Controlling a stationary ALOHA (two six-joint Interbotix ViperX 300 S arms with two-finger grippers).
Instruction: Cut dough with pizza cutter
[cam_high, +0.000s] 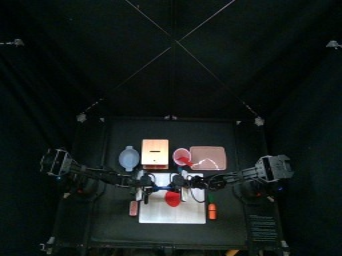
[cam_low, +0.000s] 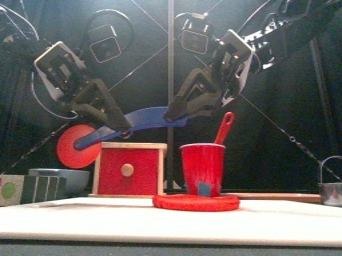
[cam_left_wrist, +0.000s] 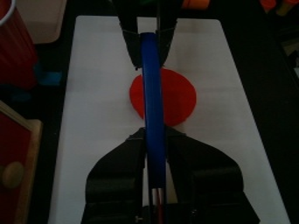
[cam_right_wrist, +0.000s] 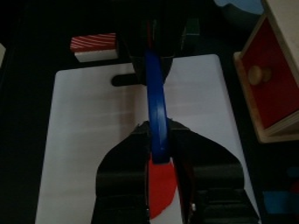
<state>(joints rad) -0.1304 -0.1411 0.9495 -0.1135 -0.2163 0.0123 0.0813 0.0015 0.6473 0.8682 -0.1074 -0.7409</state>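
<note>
Front view first: both arms are on the pizza cutter (cam_low: 140, 122), which is up in the air, well clear of the board. The left gripper (cam_low: 104, 112) is clamped on the low end at 9 o'clock. The right gripper (cam_low: 201, 97) is clenched on the high end of the blue handle, so the tool slopes up toward 2 o'clock. A red round shape shows at the low end; I cannot tell whether it is the blade.

Below them the dough (cam_low: 197, 202) lies pressed flat, a red disc on the white board (cam_low: 80, 215), apart from the cutter. Behind the dough, at 12 o'clock, stands a red cup (cam_low: 203, 165) with a red utensil (cam_low: 223, 128) poking out. At 10 o'clock sits a wooden box (cam_low: 131, 168) with a red face.

From above, the dough (cam_high: 173, 198) sits mid-board, with the pale pink tray (cam_high: 209, 157) off at 1 o'clock.

On the left wrist camera, the handle runs straight across the dough (cam_left_wrist: 170, 96).
</note>
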